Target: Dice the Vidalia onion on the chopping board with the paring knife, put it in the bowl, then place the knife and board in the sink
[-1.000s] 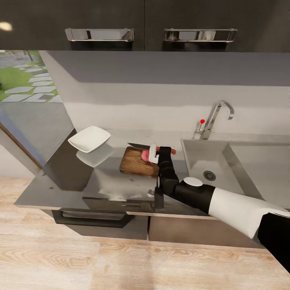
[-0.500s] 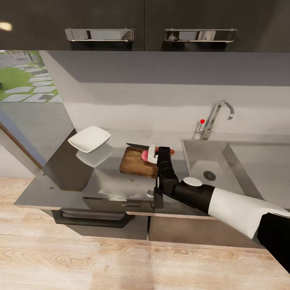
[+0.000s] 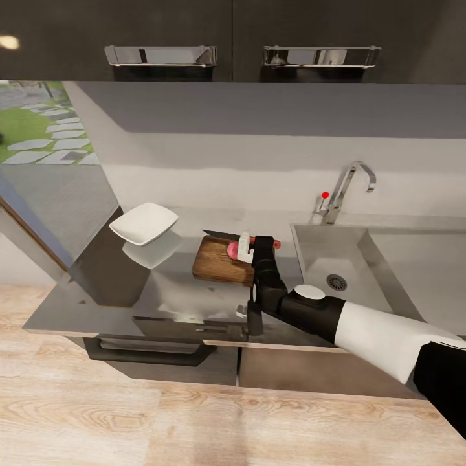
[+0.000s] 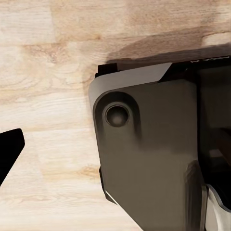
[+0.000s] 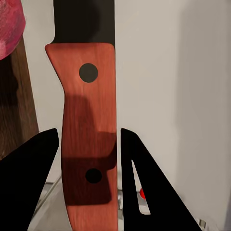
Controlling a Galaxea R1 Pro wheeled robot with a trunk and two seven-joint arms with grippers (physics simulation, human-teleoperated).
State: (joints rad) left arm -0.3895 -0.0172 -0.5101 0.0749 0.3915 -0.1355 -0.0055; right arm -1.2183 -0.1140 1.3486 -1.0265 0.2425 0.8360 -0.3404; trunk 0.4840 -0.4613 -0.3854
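On the countertop (image 3: 171, 291) lies the dark brown chopping board (image 3: 215, 264), and the pinkish Vidalia onion (image 3: 232, 248) sits on its far right part. My right gripper (image 3: 246, 248) is beside the onion, shut on the paring knife (image 3: 223, 235). The dark blade points left over the board's far edge. In the right wrist view, the red handle (image 5: 89, 120) sits between both black fingers (image 5: 41, 163), the onion (image 5: 9, 24) and board (image 5: 17, 106) are off to one side. The white bowl (image 3: 144, 223) stands left of the board. One black fingertip (image 4: 9, 149) of my left gripper hangs over the floor.
The grey sink (image 3: 323, 255) with its drain (image 3: 336, 282) and chrome tap (image 3: 343, 188) lies right of the board. Black upper cabinets (image 3: 233, 39) hang overhead. A dark oven front and handle (image 3: 149, 353) sit below the counter edge. Pale wood floor lies in front.
My right gripper and the knife have shifted slightly away from me and to the left over the board. Over the last half second nothing visibly moved.
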